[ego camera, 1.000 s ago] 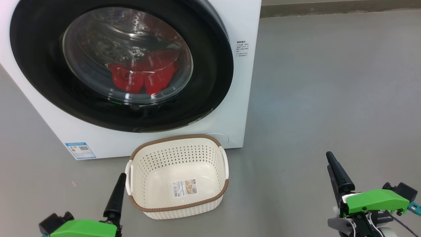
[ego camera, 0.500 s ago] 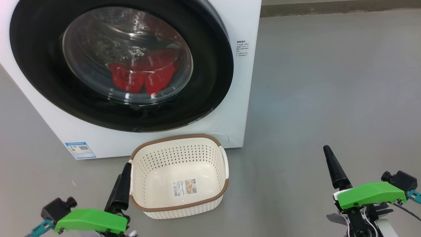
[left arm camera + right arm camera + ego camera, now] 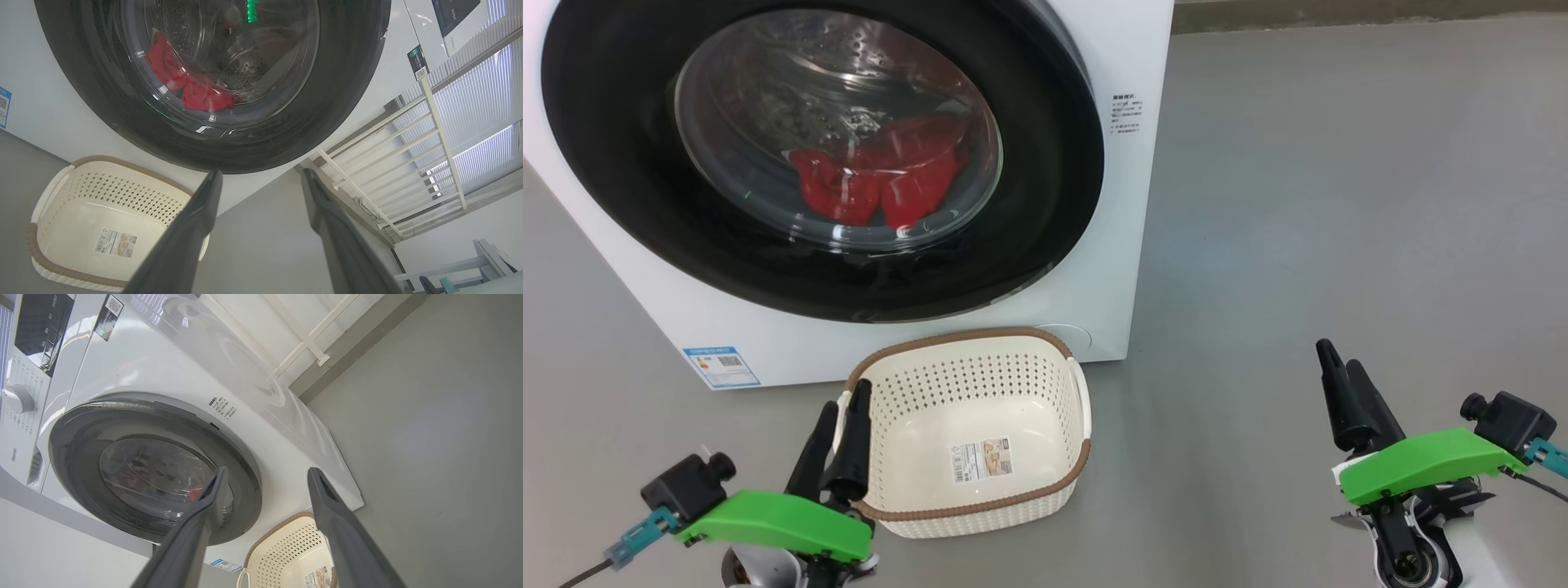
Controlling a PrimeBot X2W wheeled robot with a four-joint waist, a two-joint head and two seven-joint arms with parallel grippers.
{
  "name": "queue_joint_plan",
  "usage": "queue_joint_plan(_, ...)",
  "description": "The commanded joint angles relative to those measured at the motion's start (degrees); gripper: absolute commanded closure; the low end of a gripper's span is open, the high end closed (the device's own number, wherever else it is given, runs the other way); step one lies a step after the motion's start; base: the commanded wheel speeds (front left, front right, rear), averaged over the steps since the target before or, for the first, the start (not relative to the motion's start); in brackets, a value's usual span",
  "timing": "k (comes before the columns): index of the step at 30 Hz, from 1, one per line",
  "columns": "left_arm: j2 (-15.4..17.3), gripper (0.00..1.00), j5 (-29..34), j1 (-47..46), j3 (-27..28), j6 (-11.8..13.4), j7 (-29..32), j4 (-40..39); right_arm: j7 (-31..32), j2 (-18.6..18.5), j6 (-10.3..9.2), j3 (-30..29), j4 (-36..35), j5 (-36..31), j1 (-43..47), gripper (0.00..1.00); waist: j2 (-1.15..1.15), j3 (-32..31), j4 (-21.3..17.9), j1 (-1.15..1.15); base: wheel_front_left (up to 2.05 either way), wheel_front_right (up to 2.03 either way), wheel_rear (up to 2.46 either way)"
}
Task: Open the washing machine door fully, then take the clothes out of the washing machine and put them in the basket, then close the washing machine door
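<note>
Door [image 3: 1045, 147] shut on the washer [image 3: 1127, 245]; red clothes [image 3: 874, 184] lie behind its glass; basket [image 3: 972, 335] on the floor [image 3: 1339, 204] just before the washer; left gripper [image 3: 845, 400] by its left handle, fingers wide, holding nothing; right gripper [image 3: 1339, 357] well apart, fingers likewise wide, empty.

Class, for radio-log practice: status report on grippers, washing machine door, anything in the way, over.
Left gripper open, empty, by basket. Right gripper open, empty. Washing machine door not swung open, red clothes behind glass. Basket on floor below door.
</note>
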Motion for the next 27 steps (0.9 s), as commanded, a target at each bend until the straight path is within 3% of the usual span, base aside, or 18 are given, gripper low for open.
queue_joint_plan(1, 0.8, 0.00, 1.7, -3.1, 0.6, 0.4, -0.7, -1.7, -0.8, -0.5, 0.02, 0.9, -1.3, -1.9, -3.3, 0.00, 0.00, 0.0, 0.0, -0.01, 0.00, 0.00, 0.00)
queue_joint_plan(27, 1.1, 0.00, 18.2, -7.9, -2.8, 2.5, -5.1, -1.0, -5.2, -0.8, 0.02, -2.0, -1.6, -24.6, -7.2, 0.00, 0.00, 0.8, -0.3, -0.01, 0.00, 0.00, 0.00)
